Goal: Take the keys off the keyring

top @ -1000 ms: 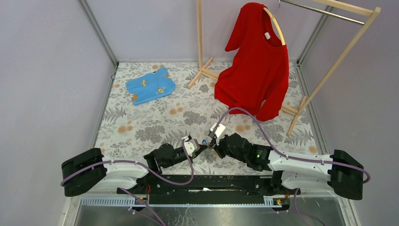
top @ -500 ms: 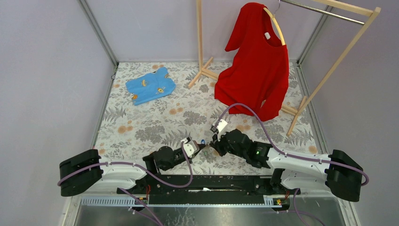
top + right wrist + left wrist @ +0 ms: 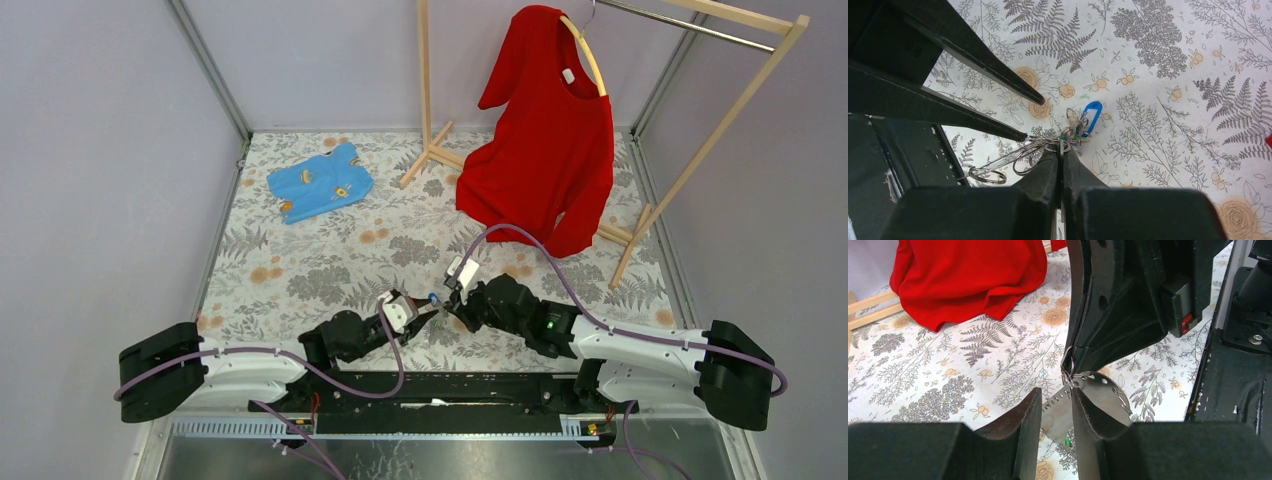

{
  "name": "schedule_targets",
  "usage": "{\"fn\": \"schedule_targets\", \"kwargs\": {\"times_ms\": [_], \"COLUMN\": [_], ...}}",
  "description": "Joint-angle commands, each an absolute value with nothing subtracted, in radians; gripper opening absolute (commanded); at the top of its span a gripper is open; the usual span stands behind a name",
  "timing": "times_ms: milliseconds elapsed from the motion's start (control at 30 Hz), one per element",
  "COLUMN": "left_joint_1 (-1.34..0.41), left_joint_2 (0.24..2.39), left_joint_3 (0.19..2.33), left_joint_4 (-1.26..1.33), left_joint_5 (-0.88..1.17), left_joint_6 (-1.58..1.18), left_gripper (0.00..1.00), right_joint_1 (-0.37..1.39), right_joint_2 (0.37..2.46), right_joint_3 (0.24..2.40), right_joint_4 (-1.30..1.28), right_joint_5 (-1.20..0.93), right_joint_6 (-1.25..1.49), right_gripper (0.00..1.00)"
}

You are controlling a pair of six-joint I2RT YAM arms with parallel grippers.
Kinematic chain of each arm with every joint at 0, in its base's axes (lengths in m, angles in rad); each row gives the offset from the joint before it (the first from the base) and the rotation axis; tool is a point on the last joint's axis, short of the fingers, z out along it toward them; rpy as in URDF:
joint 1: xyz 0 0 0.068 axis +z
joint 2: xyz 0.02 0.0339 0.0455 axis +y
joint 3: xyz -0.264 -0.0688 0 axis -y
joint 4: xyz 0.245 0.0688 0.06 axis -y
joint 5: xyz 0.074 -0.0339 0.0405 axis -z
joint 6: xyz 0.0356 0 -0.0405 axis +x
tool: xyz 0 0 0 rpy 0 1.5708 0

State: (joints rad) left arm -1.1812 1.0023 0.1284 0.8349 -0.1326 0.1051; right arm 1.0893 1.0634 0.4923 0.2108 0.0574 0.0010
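The keyring [image 3: 1048,144] is a tangle of wire rings hanging just above the floral cloth, with a blue tag [image 3: 1091,117] and flat silvery keys [image 3: 1103,390] on it. In the top view the bunch [image 3: 434,299] sits between the two arms. My right gripper [image 3: 1063,151] is shut on a thin metal loop of the keyring. My left gripper [image 3: 1056,392] stands open right in front of it. Nothing lies in the gap between the jaws. In the right wrist view, the left gripper's fingers [image 3: 998,80] are spread beside the rings.
A red shirt [image 3: 545,150] hangs from a wooden rack [image 3: 700,140] at the back right. A small blue garment [image 3: 320,182] lies at the back left. The black base rail [image 3: 440,390] runs along the near edge.
My left gripper was shut and has opened, letting go of the key blade. The left gripper has risen slightly. The right gripper still holds the keyring.
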Motion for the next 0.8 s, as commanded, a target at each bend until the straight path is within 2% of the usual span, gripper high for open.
{"fn": "schedule_targets", "kwargs": {"times_ms": [0,767], "left_joint_1": [-1.186,-1.186], "left_joint_2": [0.991,1.107], "left_joint_3": [0.157,0.192], "left_joint_4": [0.838,0.905], "left_joint_5": [-0.123,-0.078], "left_joint_6": [0.118,0.13], "left_gripper": [0.32,0.35], "right_joint_1": [1.104,1.133], "right_joint_2": [1.067,1.101], "right_joint_3": [0.517,0.559], "right_joint_4": [0.26,0.217], "right_joint_5": [0.028,0.067], "right_joint_6": [-0.05,-0.042], "right_gripper": [0.0,0.0]}}
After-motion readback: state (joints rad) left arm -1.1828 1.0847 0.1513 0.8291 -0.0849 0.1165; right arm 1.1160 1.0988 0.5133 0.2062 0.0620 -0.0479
